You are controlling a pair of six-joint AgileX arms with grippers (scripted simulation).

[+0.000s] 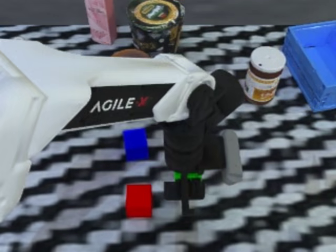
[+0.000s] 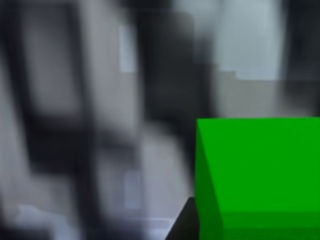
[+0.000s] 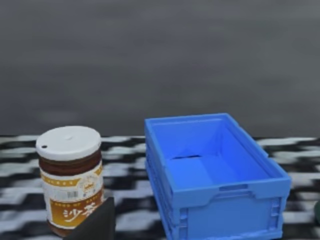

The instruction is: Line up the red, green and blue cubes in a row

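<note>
Green cube (image 1: 187,176) is pinched in the left gripper (image 1: 187,181) just right of the red cube (image 1: 138,200), probably so it joins the row with the blue cube (image 1: 136,144).

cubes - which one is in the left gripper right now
The green cube, pinched in the left gripper; only a green sliver shows between its fingers from above. The blue cube and red cube sit free on the table, to its left.

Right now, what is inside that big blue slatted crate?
Nothing shows inside the blue slatted plastic crate: the right wrist view sees a bare blue floor. The near wall hides the front strip of that floor.
</note>
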